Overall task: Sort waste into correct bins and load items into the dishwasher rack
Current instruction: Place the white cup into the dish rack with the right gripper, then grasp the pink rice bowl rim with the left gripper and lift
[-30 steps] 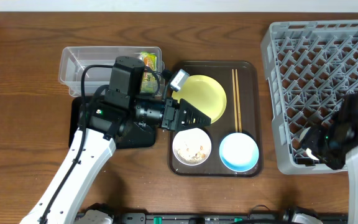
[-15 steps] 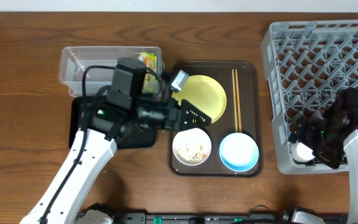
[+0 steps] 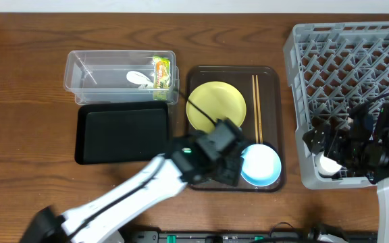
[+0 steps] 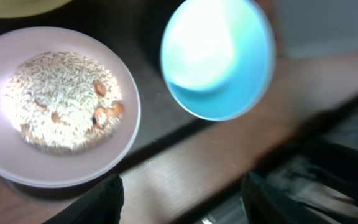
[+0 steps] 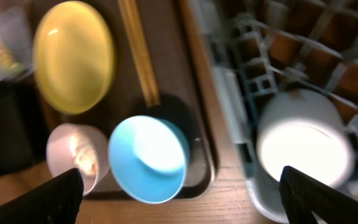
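Note:
My left gripper (image 3: 227, 169) (image 4: 182, 202) is open and empty, low over the front of the brown serving tray (image 3: 270, 81). It is between the white bowl of rice-like crumbs (image 4: 58, 106) (image 5: 73, 155) and the light-blue bowl (image 3: 261, 164) (image 4: 216, 59) (image 5: 148, 158). The pale-yellow plate (image 3: 216, 106) (image 5: 73, 56) and chopsticks (image 3: 255, 101) (image 5: 138, 53) lie on that tray. My right gripper (image 3: 319, 142) (image 5: 182, 205) is open above the grey rack's (image 3: 356, 54) front left corner. The white cup (image 3: 329, 164) (image 5: 303, 146) sits in the rack. The wrapper (image 3: 161, 71) and white scrap (image 3: 138, 78) lie in the clear tub (image 3: 80, 74).
The shallow black tray (image 3: 122, 131) lies in front of the clear tub, left of the serving tray. My left arm crosses the table's front left and hides most of the white bowl from above.
My left arm has swung from the tub and plate to the tray's front, uncovering the tub and black tray. My right gripper has drawn back, and the cup stays in the rack.

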You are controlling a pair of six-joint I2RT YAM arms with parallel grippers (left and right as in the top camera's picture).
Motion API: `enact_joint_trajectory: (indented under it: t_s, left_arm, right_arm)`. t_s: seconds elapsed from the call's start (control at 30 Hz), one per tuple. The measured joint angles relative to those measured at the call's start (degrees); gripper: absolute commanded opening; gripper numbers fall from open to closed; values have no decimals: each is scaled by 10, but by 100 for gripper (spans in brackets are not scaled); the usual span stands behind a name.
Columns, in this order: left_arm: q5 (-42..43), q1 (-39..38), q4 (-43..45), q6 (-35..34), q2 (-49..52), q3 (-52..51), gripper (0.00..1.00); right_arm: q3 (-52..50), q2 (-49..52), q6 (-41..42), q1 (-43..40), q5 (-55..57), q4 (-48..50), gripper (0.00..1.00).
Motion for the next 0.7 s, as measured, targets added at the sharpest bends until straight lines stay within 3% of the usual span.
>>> enact_joint_trajectory:
  t_s: [0.27, 0.5, 0.7]
  left_arm:
    - [-76, -28, 70, -28, 138, -2, 46]
    - [-109, -28, 77, -36, 148, -2, 35]
    - [-125, -28, 72, -36, 157, -2, 35]
  right_arm:
    - [0, -62, -60, 0, -64, 0, 99]
    - [0, -76, -70, 0, -74, 1, 98]
    - [0, -76, -72, 0, -74, 1, 98]
